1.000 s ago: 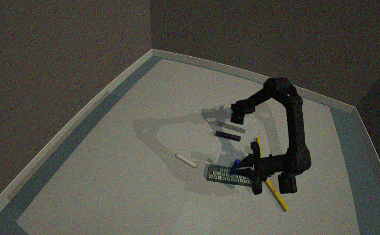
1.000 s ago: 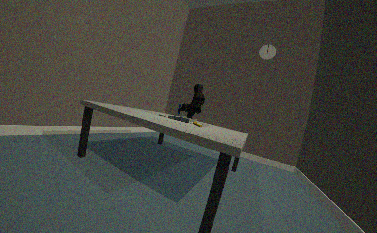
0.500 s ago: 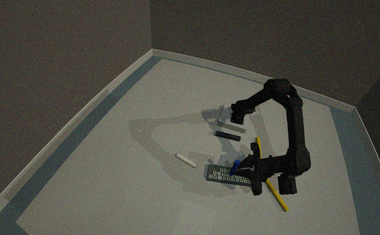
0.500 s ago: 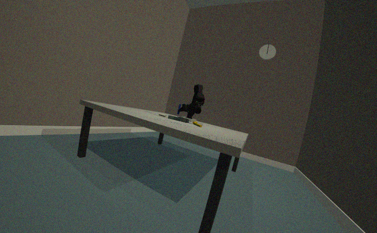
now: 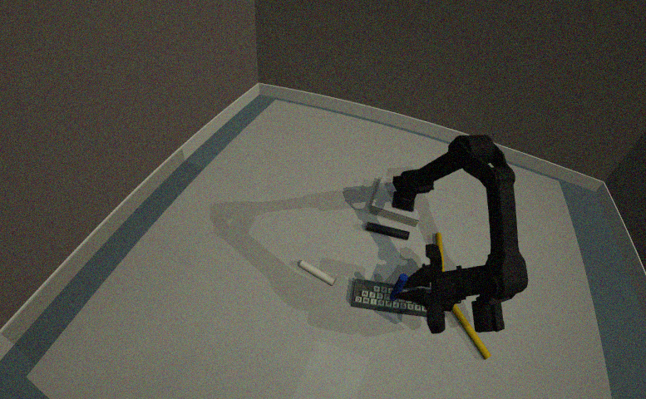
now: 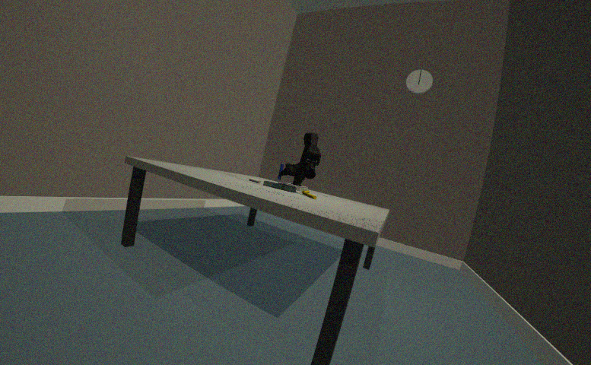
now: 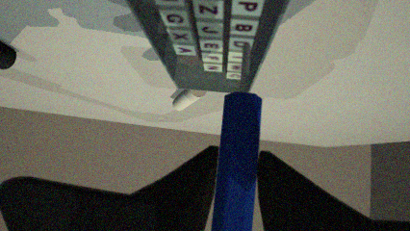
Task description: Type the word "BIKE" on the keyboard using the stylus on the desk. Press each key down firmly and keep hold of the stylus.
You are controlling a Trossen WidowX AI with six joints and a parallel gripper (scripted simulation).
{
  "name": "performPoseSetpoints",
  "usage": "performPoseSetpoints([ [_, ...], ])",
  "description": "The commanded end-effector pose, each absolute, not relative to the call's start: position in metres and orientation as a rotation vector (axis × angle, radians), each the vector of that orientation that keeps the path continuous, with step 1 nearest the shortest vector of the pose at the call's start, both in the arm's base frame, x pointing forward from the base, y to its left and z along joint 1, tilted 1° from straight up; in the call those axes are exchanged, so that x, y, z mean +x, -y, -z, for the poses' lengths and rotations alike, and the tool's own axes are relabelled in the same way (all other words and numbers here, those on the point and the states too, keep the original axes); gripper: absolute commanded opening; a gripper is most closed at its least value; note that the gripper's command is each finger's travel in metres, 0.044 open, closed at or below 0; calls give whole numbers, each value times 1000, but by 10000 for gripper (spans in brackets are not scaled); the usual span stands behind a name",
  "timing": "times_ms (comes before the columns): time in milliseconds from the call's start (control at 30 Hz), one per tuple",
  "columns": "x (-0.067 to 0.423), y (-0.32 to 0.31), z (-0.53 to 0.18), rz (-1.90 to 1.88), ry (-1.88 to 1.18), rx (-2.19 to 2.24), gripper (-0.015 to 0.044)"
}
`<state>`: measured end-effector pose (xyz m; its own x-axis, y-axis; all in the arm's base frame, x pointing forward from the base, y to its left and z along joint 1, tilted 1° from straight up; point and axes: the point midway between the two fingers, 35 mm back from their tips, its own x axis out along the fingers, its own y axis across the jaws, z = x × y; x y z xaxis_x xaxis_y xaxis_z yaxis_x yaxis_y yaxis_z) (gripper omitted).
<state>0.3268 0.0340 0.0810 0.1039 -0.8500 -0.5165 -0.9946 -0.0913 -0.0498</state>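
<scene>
My gripper (image 5: 411,288) (image 7: 238,157) is shut on the blue stylus (image 5: 399,285) (image 7: 238,130) (image 6: 281,170), low over the desk. The stylus stands tilted, its lower end over the dark keyboard (image 5: 358,286) (image 7: 204,81) (image 6: 276,184) with white lettered keys. In the wrist view the stylus body points at the end of the right key column, below B. The thin tip is hidden behind the body, so I cannot tell whether it touches a key.
A white cylinder (image 5: 316,272) (image 7: 185,98) lies left of the keyboard. A yellow rod (image 5: 470,332) (image 6: 309,195) runs under the forearm. A black bar (image 5: 387,230) and a pale block (image 5: 404,216) lie behind, by the arm's base. The table (image 6: 335,212) extends well past the yellow rod.
</scene>
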Motion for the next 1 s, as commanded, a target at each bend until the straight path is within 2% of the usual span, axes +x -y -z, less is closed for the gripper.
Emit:
performPoseSetpoints([
  [0,327,-33,-78,-504,-1802,-2010,81],
  [967,328,-34,-68,-504,-1802,-2010,81],
])
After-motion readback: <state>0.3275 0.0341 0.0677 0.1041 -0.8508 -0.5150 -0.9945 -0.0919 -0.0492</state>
